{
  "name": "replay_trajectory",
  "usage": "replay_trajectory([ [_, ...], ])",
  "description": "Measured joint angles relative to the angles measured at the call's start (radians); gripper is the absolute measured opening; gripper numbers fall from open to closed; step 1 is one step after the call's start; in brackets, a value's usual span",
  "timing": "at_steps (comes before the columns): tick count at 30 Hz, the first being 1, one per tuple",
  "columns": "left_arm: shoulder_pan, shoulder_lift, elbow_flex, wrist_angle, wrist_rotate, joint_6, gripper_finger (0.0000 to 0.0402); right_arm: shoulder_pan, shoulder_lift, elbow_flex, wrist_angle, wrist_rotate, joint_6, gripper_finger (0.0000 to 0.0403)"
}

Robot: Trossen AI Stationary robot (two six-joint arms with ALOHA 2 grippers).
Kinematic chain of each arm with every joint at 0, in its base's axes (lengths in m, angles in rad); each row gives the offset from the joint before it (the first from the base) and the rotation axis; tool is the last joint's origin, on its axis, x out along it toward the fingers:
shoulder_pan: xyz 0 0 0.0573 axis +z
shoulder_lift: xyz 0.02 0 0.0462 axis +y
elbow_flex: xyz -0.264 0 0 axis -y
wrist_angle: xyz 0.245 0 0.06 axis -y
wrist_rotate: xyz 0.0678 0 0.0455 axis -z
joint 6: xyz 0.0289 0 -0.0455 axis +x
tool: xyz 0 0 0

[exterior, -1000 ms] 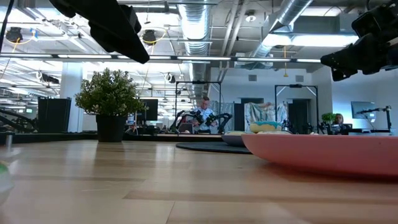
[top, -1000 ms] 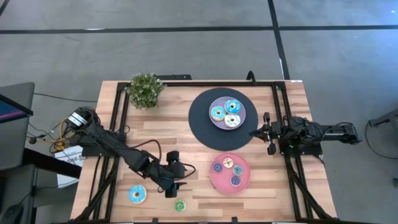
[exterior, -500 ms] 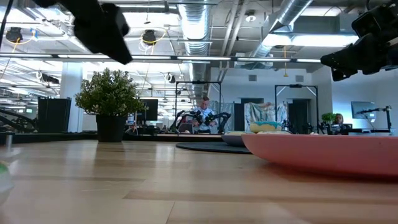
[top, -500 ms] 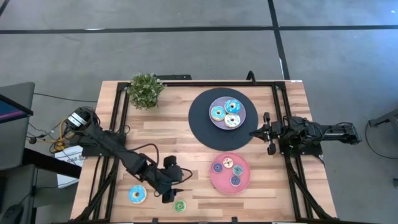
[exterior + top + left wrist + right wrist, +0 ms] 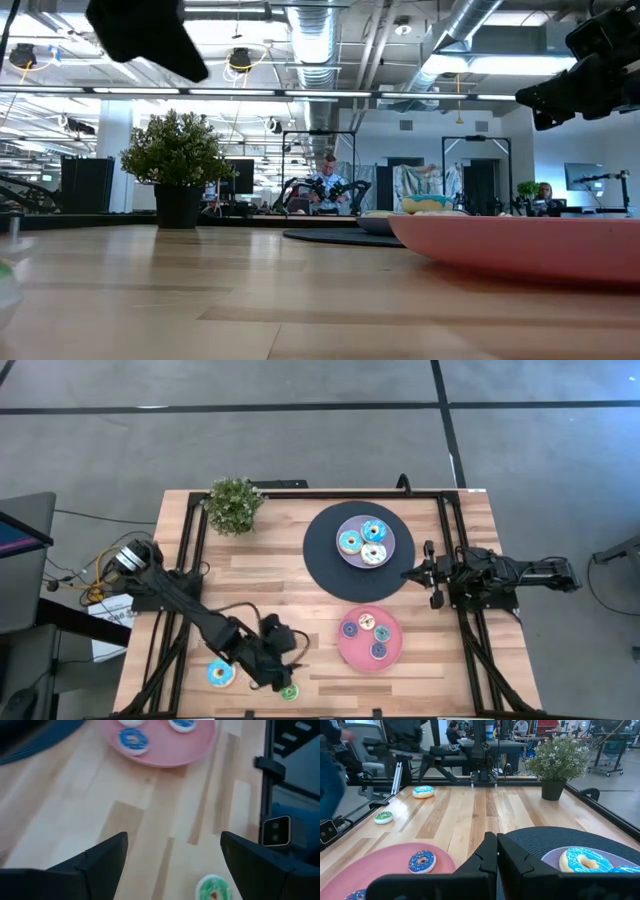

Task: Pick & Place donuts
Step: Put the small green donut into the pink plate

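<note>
High view: desk (image 5: pixel 260 575) seen from straight above, both arms in frame.
Left gripper (image 5: pixel 283 682): low at the desk's 7 o'clock edge, jaws spread wide, holding nothing; in the left wrist view the small green donut (image 5: pixel 214 888) lies between the fingers (image 5: pixel 87 870), not yet gripped.
Right gripper (image 5: pixel 424 572): parked at the 3 o'clock edge, jaws closed and empty.
Placed, large: three donuts on the lavender plate (image 5: pixel 390 535), which sits on the black disc (image 5: pixel 320 555) at 1 o'clock.
Placed, small: four donuts on the pink plate (image 5: pixel 348 650) at 5 o'clock.
Loose: green donut, plus a larger blue donut (image 5: pixel 221 673) at 7 o'clock.
Progress: judged mostly done; two left to move.
Other: potted plant (image 5: pixel 235 505) at 11 o'clock.
</note>
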Motion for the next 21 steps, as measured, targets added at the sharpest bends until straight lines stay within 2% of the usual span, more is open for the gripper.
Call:
replay_trajectory([
  [3, 0.001, 0.09, 0.112, -0.066, 0.038, 0.03, 0.0313, 0.0, 0.0, 0.0, 0.0, 0.0, 0.0, 0.0],
  [8, 0.0, 0.261, 0.354, -0.315, 0.098, 0.037, 0.0313, 0.0, 0.001, 0.0, 0.0, 0.0, 0.0, 0.0],
  [13, -0.023, 0.404, 0.548, -0.51, 0.107, 0.034, 0.0313, 0.0, 0.001, 0.0, 0.0, 0.0, 0.0, 0.0],
  [17, -0.045, 0.478, 0.617, -0.569, 0.128, 0.005, 0.0313, 0.0, 0.001, 0.0, 0.0, 0.0, 0.0, 0.0],
  [21, -0.065, 0.51, 0.623, -0.559, 0.129, -0.054, 0.0313, 0.0, 0.001, 0.0, 0.0, 0.0, 0.0, 0.0],
])
